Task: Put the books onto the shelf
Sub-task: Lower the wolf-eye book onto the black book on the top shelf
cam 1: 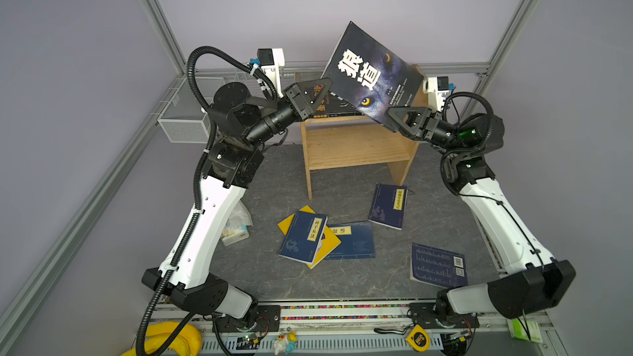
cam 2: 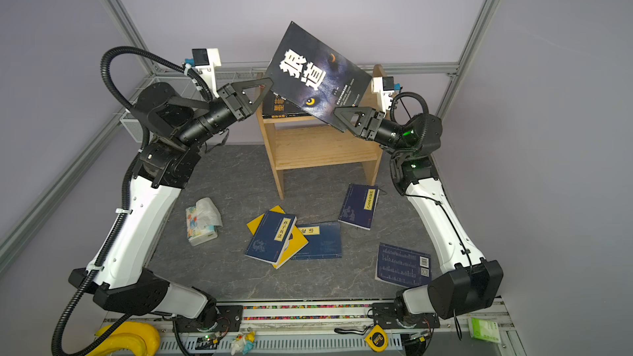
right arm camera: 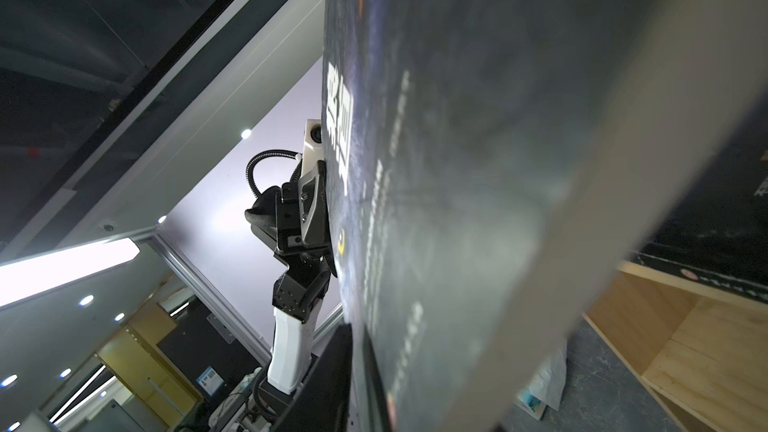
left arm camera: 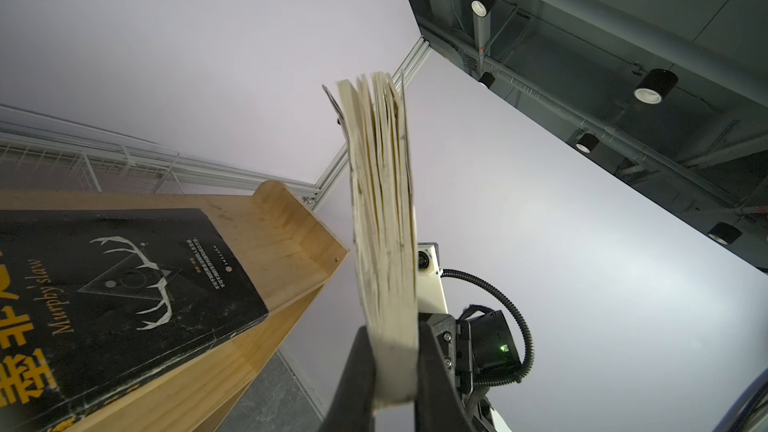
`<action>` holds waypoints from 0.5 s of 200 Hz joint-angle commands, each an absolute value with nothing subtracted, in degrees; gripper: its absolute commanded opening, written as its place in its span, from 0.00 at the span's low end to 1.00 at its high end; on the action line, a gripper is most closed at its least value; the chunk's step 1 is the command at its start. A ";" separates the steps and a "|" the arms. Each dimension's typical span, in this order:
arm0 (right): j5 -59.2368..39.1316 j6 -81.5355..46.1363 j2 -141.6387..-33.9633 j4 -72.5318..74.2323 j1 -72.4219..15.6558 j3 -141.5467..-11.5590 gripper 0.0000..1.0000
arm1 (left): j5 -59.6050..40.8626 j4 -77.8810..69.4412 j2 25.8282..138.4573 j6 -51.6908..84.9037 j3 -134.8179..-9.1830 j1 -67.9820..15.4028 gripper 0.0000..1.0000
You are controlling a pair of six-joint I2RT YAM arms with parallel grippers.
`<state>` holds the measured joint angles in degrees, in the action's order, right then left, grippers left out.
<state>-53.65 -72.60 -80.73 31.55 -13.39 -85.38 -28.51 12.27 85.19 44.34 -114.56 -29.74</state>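
A black book (cam 1: 370,73) with a wolf's eyes is held tilted in the air above the pine shelf (cam 1: 356,148). My left gripper (cam 1: 325,85) is shut on its left corner; the left wrist view shows both fingers clamped on the page edge (left arm camera: 382,209). The book's lower right corner sits in my right gripper (cam 1: 392,114), whose far finger is hidden. A second black book (cam 1: 337,107) lies flat on the shelf's top tier. On the grey table lie a navy book (cam 1: 303,238) on a yellow one (cam 1: 330,244), and three more navy books (cam 1: 354,243) (cam 1: 388,205) (cam 1: 438,265).
White wire mesh baskets (cam 1: 186,114) hang at the back left beside the left arm. A tissue pack (cam 2: 202,222) lies on the table by the left arm. On the front rail sit a yellow tape measure (cam 1: 418,339) and a yellow object (cam 1: 171,339).
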 commanded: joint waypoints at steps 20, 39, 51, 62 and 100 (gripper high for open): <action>-38.55 -52.54 -76.14 9.90 -13.23 -88.02 0.73 | -21.01 2.42 84.66 47.54 -112.64 -29.66 0.00; -30.29 -46.81 -74.39 4.14 -13.57 -87.59 0.78 | -17.03 -2.16 85.22 49.75 -111.85 -29.87 0.00; -28.60 -46.17 -74.55 3.86 -13.59 -87.90 0.78 | -14.53 -4.43 86.07 50.85 -112.46 -30.11 0.00; -28.12 -45.41 -75.39 3.34 -13.68 -88.93 0.79 | -12.39 -5.77 87.18 52.05 -113.38 -30.19 0.00; -23.00 -40.47 -79.01 -0.57 -14.43 -93.56 0.79 | -5.39 -7.98 89.96 53.44 -114.89 -31.37 0.00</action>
<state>-28.88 -46.46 -76.86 3.38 -13.74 -90.45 -11.90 0.08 88.97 51.03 -111.72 -30.28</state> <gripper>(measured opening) 0.788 0.122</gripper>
